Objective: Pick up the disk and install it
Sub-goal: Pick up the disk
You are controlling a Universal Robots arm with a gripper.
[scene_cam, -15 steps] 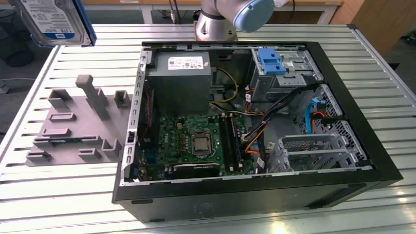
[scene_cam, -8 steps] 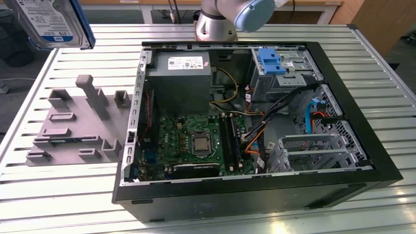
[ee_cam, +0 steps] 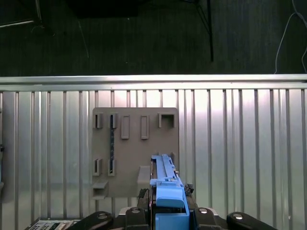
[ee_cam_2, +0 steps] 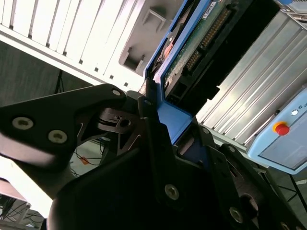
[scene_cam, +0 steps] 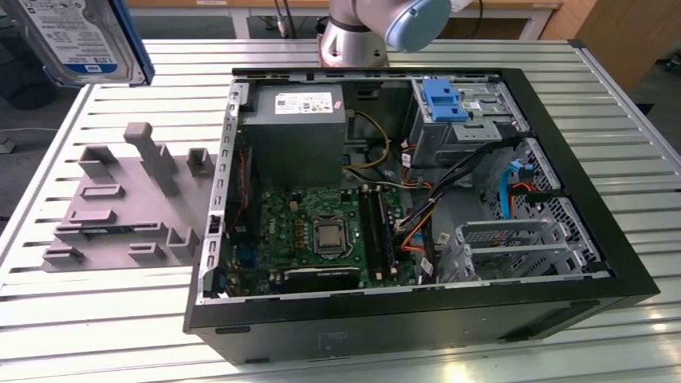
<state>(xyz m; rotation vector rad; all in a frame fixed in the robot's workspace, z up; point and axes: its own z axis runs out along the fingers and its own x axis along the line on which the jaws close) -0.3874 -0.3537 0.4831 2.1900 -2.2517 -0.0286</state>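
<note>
Because the gripper (ee_cam_2: 175, 125) is clamped on the blue carrier of the disk (scene_cam: 80, 40), it hangs clear above the grey fixture plate (scene_cam: 117, 199) at the exterior view's left.

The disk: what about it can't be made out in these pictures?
Exterior view: the disk is cut off by the top edge, so its upper part is lost.
First wrist view: it sits edge-on, so its label is hidden.
Second wrist view: the gripper covers its near end.

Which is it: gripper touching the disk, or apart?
Touching. In the second wrist view the gripper clamps the disk by its blue carrier, with black fingers pressed against both sides and no gap.
</note>
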